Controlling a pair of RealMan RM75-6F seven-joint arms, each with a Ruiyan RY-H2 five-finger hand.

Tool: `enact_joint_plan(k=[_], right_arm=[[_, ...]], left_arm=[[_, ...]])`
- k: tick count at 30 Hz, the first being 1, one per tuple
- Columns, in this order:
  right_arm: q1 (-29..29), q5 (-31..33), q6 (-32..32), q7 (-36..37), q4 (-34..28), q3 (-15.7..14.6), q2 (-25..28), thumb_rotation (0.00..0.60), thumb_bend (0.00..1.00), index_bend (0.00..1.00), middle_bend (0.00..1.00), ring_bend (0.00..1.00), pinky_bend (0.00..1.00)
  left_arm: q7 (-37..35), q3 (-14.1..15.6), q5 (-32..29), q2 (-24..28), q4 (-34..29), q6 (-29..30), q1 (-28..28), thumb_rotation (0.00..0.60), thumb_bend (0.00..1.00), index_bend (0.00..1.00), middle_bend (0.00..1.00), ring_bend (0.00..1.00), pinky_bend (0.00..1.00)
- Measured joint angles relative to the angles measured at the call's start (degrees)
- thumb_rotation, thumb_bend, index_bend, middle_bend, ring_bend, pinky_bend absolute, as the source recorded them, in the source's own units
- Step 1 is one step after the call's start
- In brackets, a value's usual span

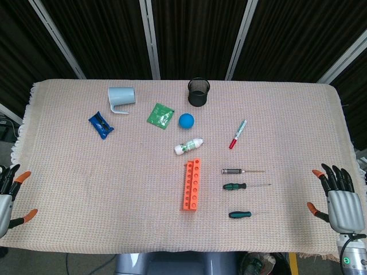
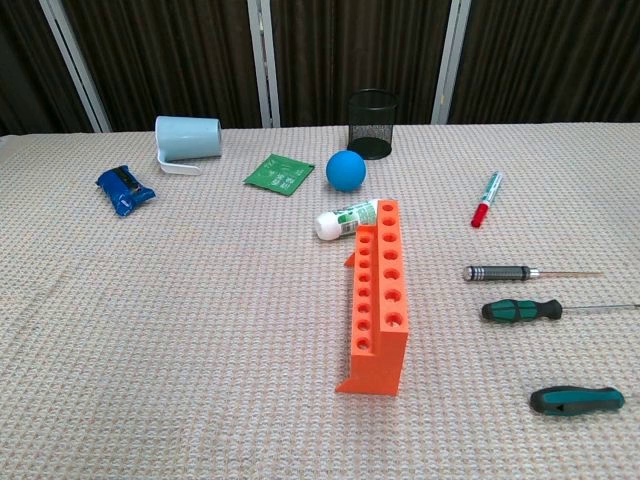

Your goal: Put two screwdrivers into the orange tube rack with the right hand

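Observation:
The orange tube rack (image 1: 192, 184) (image 2: 378, 296) stands near the table's middle, its holes empty. To its right lie three screwdrivers in a column: a grey-handled one (image 1: 234, 171) (image 2: 500, 272), a green and black one (image 1: 235, 186) (image 2: 522, 310), and a short green one (image 1: 239, 215) (image 2: 577, 400). My right hand (image 1: 338, 197) rests open at the table's right edge, well right of the screwdrivers. At the left edge my left hand (image 1: 8, 195) is open with its fingers spread. Neither hand shows in the chest view.
Further back lie a white bottle (image 1: 189, 146), a red and green marker (image 1: 237, 134), a blue ball (image 1: 186, 120), a green packet (image 1: 160, 115), a black mesh cup (image 1: 199, 92), a tipped light-blue mug (image 1: 121, 97) and a blue wrapper (image 1: 101, 124).

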Motion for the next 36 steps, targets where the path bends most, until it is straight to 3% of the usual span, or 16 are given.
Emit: enact_joint_plan(k=[17,26,36], right_arm=[[0.66,0.79,-0.5,-1.53,-0.66,0.09,-0.45,0.6,0.15,0.18,0.07,0.0,0.0],[1.13,0.56,0.44,-0.82,0.34,1.02,-1.34,0.6,0.2,0.26,0.1,0.0,0.0],[6.73,0.12,-4.65,0.93,0.48,3.41,-2.89,0.6,0.27,0.39,0.14,0.0,0.0]], left_arm=[[-1.42,-0.4,0.34,0.63,0.12,-1.24,-1.36,0.6,0.1,0.19,0.0,0.0,0.0],[-1.15,-0.85,0.51,0.97,-0.64,-2.28,-2.54,0.6,0.1,0.21,0.0,0.0,0.0],[0.21,-1.88,-0.41,0.97,-1.47,-3.99,-4.37,0.6,0.11,0.22,0.0,0.0,0.0]])
